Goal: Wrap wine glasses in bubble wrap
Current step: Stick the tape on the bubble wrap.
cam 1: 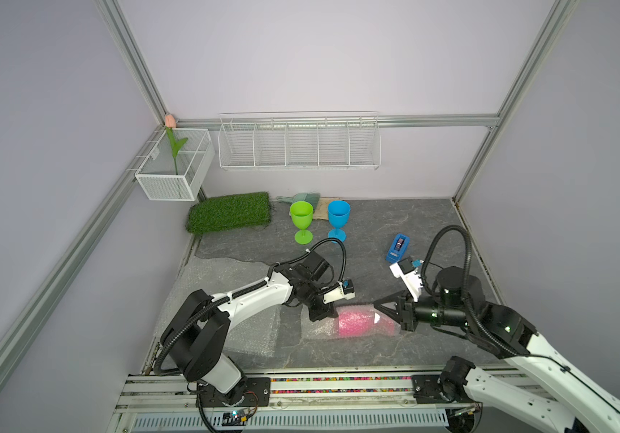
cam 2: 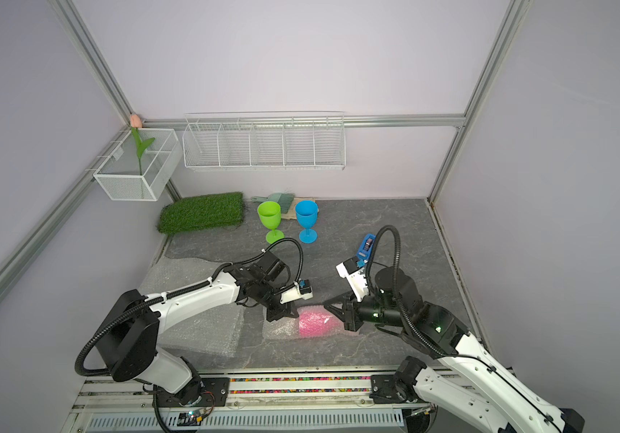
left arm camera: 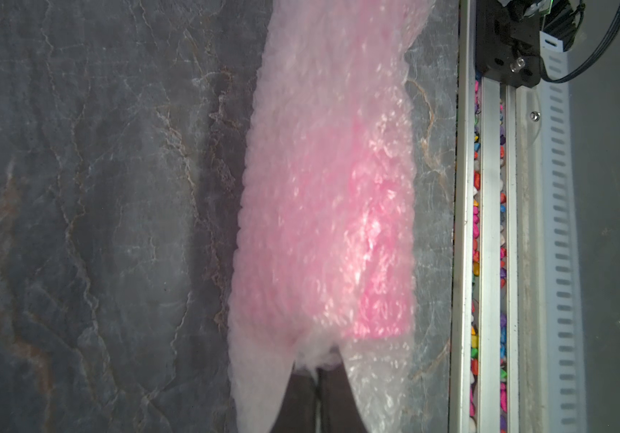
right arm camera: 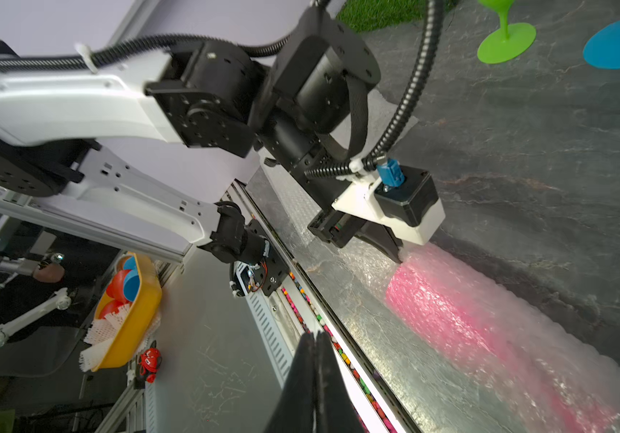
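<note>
Jaws closed, left pinching bubble wrap point(cam 1: 317, 330); green goblet point(cam 1: 301, 217), blue goblet point(cam 1: 338, 215) beyond.

Left gripper point(left arm camera: 317, 378) angled down, jaws shut — right gripper point(cam 1: 376, 303) level, shut, pointing toward it.

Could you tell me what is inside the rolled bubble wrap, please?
A pink wine glass lies on its side inside the bubble wrap, showing through as a pink blur; its stem and foot cannot be made out.
</note>
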Controlling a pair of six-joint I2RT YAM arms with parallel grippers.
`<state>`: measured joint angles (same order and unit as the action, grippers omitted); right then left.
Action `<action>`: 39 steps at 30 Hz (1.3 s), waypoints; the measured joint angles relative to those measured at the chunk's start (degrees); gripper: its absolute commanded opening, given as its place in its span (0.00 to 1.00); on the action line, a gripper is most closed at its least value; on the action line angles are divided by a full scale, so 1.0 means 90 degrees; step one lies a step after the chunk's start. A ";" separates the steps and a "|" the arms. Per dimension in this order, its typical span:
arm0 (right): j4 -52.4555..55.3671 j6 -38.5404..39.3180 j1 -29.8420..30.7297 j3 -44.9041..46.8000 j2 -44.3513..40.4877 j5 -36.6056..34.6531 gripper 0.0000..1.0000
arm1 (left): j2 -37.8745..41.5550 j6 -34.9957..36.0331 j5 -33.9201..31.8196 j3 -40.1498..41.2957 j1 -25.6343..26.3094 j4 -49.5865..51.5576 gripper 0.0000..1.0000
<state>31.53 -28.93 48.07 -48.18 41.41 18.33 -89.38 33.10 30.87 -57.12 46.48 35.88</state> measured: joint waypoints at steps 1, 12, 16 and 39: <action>-0.0117 0.0010 0.0109 0.0189 0.0029 -0.0085 0.07 | 0.0010 0.0000 -0.0015 0.0000 0.0015 0.0002 0.03; -0.1858 0.1037 0.0306 0.1472 0.0306 -0.0760 0.07 | 0.0301 0.0019 -0.0265 0.0153 0.0151 -0.0080 0.02; -0.2222 0.1460 0.0257 0.1579 0.0699 -0.0933 0.07 | 0.0347 0.0024 -0.0342 0.0194 0.0180 -0.0119 0.02; -0.3237 0.2511 -0.0862 0.1605 0.2662 -0.0408 0.07 | 0.0719 0.0049 -0.1173 0.0544 0.0748 -0.0495 0.01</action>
<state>2.39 -6.33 40.32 -33.74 65.36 14.66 -82.91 33.54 20.32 -52.23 53.21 31.42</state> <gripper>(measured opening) 0.069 0.047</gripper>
